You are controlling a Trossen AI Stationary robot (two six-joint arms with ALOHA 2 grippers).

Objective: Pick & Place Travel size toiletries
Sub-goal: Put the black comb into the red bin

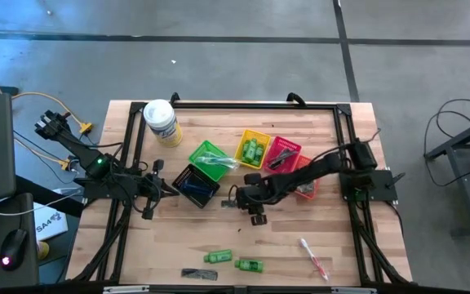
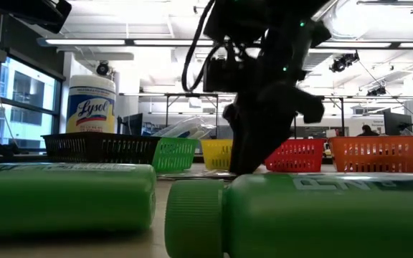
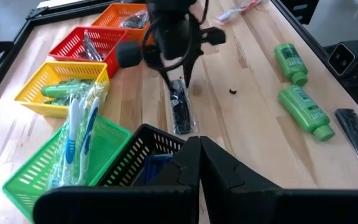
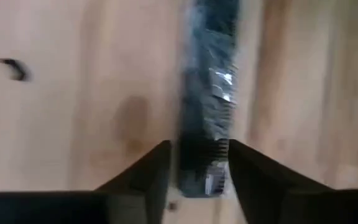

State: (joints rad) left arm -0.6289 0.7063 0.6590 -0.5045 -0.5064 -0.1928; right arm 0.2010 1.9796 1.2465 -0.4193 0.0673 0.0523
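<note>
A flat black comb (image 4: 207,93) in clear wrap lies on the wooden table (image 1: 300,229) just to the right of the black basket (image 1: 194,184). My right gripper (image 4: 197,171) is open above the comb's end, pointing steeply down, with one finger on each side of it; I see no touch. It also shows over the comb (image 3: 180,109) in the left wrist view. My left gripper (image 3: 199,155) is shut and hangs still by the black basket's left side. Two green mini bottles (image 1: 217,256) (image 1: 250,265), another black comb (image 1: 198,273) and a toothbrush (image 1: 312,257) lie near the front edge.
A row of small baskets stands mid-table: green (image 1: 209,158) with toothbrushes, yellow (image 1: 254,149) with green bottles, red (image 1: 282,153), orange (image 1: 307,181). A white-lidded tub (image 1: 161,122) stands at the back left. Bare wood lies between the baskets and the front items.
</note>
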